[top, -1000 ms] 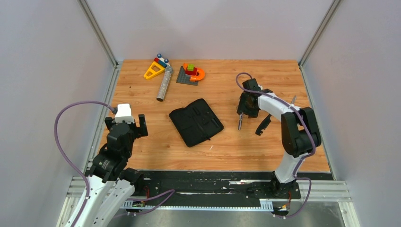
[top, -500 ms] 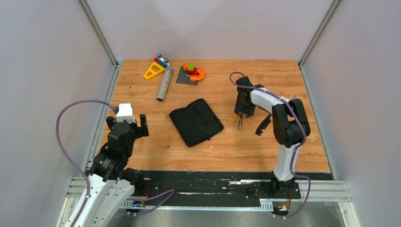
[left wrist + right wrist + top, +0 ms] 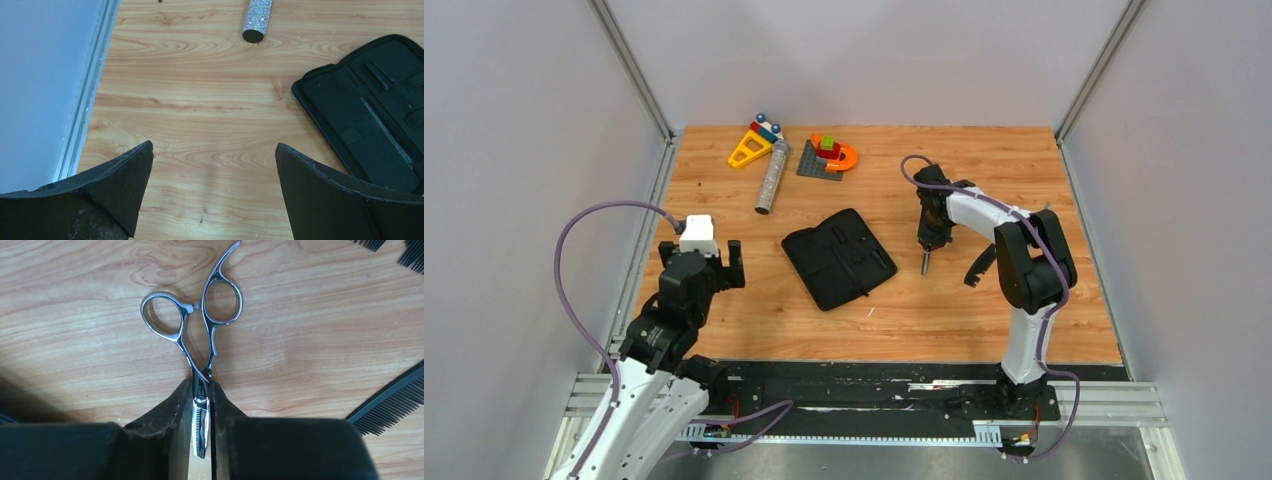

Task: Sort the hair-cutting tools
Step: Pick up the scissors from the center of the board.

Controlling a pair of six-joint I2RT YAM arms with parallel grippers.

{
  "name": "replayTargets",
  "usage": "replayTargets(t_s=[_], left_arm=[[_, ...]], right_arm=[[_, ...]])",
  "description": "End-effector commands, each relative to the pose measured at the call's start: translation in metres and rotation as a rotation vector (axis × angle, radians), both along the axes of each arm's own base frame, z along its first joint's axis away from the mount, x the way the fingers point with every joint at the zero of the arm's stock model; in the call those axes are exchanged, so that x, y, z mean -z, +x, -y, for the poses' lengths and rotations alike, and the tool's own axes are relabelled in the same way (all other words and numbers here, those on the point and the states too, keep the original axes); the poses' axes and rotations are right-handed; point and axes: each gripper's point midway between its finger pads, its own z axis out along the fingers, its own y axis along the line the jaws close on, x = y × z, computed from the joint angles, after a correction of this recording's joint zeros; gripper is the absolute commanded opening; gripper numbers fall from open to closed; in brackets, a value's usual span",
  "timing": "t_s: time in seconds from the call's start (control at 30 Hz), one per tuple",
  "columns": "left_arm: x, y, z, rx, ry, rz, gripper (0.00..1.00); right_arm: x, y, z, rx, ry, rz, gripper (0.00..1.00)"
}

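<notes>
Slim silver scissors [image 3: 200, 416] with two ringed handles lie on the wooden table [image 3: 904, 310]. My right gripper [image 3: 201, 385] is shut on their blades near the pivot, and the rings stick out ahead of the fingers. In the top view the right gripper [image 3: 927, 238] stands right of the open black case [image 3: 839, 258], with the scissors' [image 3: 924, 263] tip showing below it. A black comb [image 3: 981, 265] lies just right of it; the comb's teeth [image 3: 390, 404] show at the wrist view's lower right. My left gripper [image 3: 704, 266] hovers open over bare wood at the left [image 3: 214, 145].
A glittery grey cylinder [image 3: 771, 178] lies at the back left, with colourful toy blocks [image 3: 754, 146] and a block model on a grey plate [image 3: 829, 156] behind it. The case [image 3: 380, 115] lies unzipped and flat. Grey walls enclose the table on three sides.
My right gripper has closed onto the scissors and shifted a little left toward the case. The left arm has edged slightly right, still open.
</notes>
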Motion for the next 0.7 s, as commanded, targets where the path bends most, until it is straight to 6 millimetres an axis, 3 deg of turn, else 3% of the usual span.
replayTargets(t_s=[0.0,0.17,0.3,0.57,0.67], left_arm=[[-0.023,0.010,0.011,0.036,-0.036,0.052,1.00],[-0.023,0.018,0.020,0.052,-0.052,0.016,1.00],[-0.022,0.031,0.045,0.142,-0.100,-0.021,1.00],[-0.022,0.061,0.123,0.367,-0.322,-0.122,1.00],[-0.036,0.070,0.162,0.451,-0.393,-0.102,1.00]], right_arm=[[-0.005,-0.006,-0.007,-0.048,0.032,-0.008,0.00],[-0.026,0.003,-0.014,-0.074,0.075,0.059,0.00],[-0.048,0.006,-0.018,-0.076,0.112,0.122,0.00],[-0.107,0.003,-0.025,-0.012,0.180,0.269,0.00],[-0.130,-0.001,-0.032,0.025,0.233,0.315,0.00]])
